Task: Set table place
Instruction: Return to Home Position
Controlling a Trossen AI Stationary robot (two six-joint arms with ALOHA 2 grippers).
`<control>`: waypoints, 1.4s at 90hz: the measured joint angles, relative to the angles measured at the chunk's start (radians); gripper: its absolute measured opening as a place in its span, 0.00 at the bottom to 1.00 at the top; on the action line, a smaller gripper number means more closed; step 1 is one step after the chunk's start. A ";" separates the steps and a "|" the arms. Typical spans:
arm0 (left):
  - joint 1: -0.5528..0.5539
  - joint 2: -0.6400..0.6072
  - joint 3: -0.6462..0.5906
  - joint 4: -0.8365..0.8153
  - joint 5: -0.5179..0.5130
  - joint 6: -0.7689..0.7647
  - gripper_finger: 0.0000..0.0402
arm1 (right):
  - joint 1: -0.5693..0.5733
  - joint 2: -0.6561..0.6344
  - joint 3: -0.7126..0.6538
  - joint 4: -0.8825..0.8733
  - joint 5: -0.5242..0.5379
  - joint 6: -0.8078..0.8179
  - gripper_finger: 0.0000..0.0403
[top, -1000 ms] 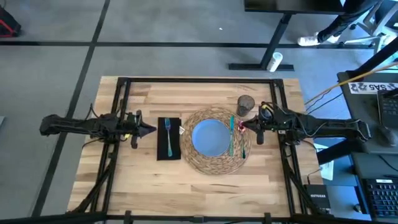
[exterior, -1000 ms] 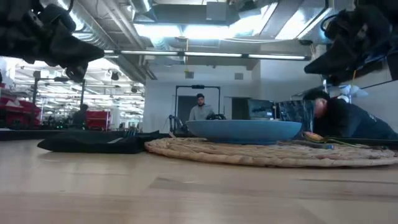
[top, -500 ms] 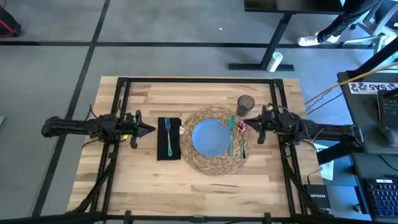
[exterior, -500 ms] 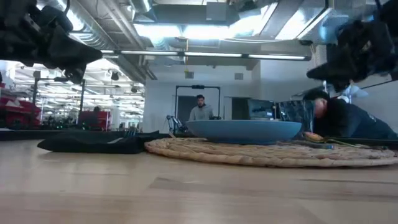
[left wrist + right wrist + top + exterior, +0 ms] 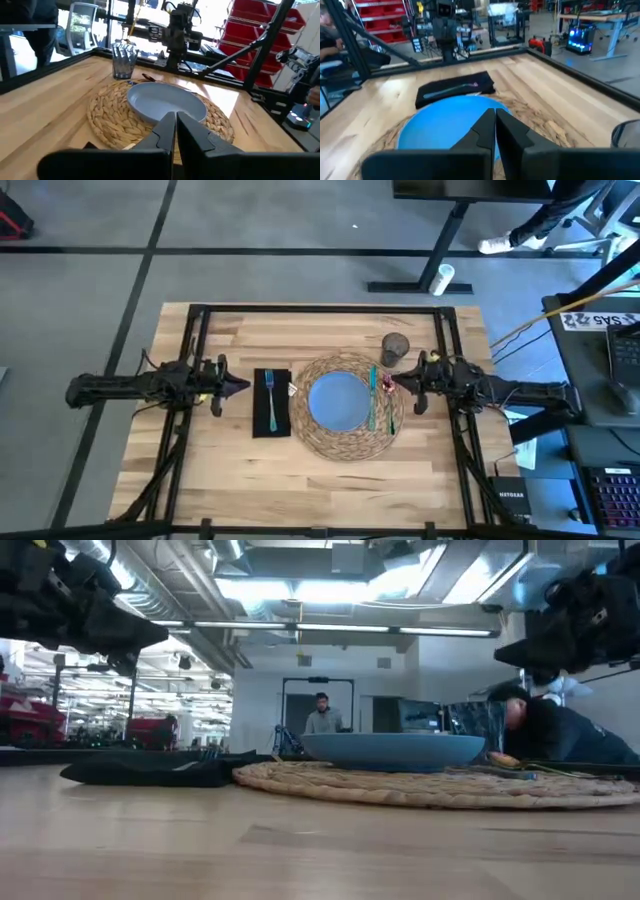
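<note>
Left tool [image 5: 243,387] was pinched closed beside the black napkin [image 5: 260,416]; right tool [image 5: 396,379], also pinched closed, hung over the placemat [image 5: 350,445] edge near the glass [image 5: 395,348]. Plate [image 5: 338,400] sat on placemat.

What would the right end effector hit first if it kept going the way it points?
Probably the blue plate. The right end effector hangs above the table, though, so it might pass over it.

Placemat [image 5: 345,444] on tabletop [image 5: 230,470], slightly right of centre. Plate [image 5: 338,400] centred on placemat. Napkin [image 5: 258,406] just beside placemat's left edge; fork [image 5: 270,400] lengthwise on napkin. Two cutlery pieces [image 5: 373,396] side by side on placemat, right of plate. Glass [image 5: 395,348] upright at placemat's far-right rim.
</note>
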 joint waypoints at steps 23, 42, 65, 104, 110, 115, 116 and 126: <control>0.017 0.021 0.000 -0.005 0.027 0.001 0.00 | 0.001 0.048 0.000 0.013 0.065 -0.014 0.00; 0.016 -0.032 0.012 -0.010 0.086 -0.040 0.00 | 0.001 -0.023 0.000 0.036 0.089 -0.071 0.00; 0.016 -0.081 0.021 -0.049 0.067 -0.055 0.00 | 0.001 -0.151 0.001 0.014 0.072 -0.104 0.00; 0.016 -0.081 0.018 -0.045 -0.007 -0.019 0.00 | 0.000 -0.135 0.001 -0.009 -0.036 -0.040 0.00; 0.016 -0.081 0.018 -0.045 -0.008 -0.019 0.00 | 0.000 -0.135 0.001 -0.011 -0.054 -0.041 0.00; 0.016 -0.079 0.018 -0.045 -0.011 -0.019 0.00 | 0.000 -0.135 0.001 -0.012 -0.058 -0.041 0.00; 0.016 -0.079 0.018 -0.045 -0.012 -0.019 0.00 | 0.000 -0.135 0.001 -0.012 -0.058 -0.041 0.00; 0.016 -0.078 0.018 -0.041 -0.030 -0.020 0.00 | 0.000 -0.135 0.001 -0.012 -0.057 -0.044 0.00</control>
